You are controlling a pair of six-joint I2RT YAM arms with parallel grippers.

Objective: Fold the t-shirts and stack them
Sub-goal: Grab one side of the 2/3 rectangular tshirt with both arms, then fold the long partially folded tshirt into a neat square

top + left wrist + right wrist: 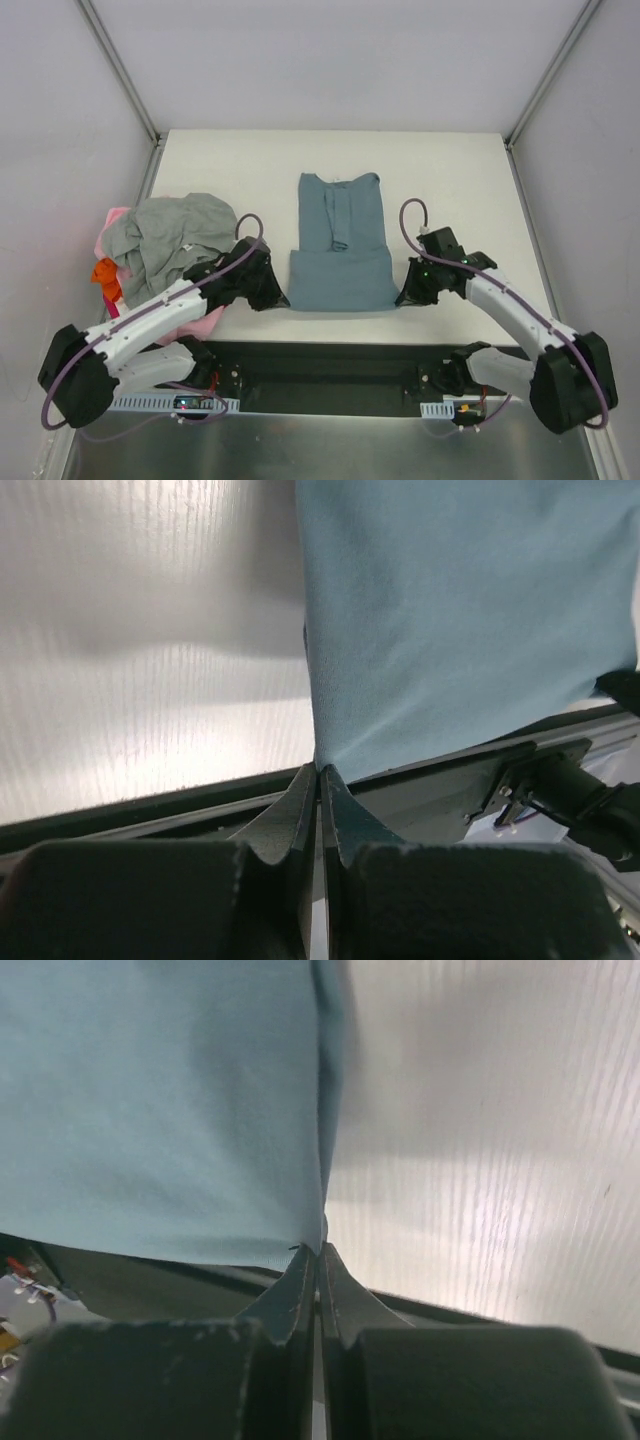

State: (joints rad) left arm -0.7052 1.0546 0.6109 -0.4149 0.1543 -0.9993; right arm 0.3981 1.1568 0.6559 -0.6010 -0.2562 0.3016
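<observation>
The slate-blue t-shirt lies in the middle of the table with its near hem end lifted, its sides folded in, collar at the far end. My left gripper is shut on its near left hem corner; in the left wrist view the jaws pinch the blue cloth. At the near right hem corner my right gripper is shut too, its tips biting the blue cloth. A heap of other t-shirts sits at the left: light grey on top, pink and orange under it.
The white table is bounded by grey walls left and right. A black rail with the arm bases runs along its near edge. The shirt heap hangs partly over the table's left edge.
</observation>
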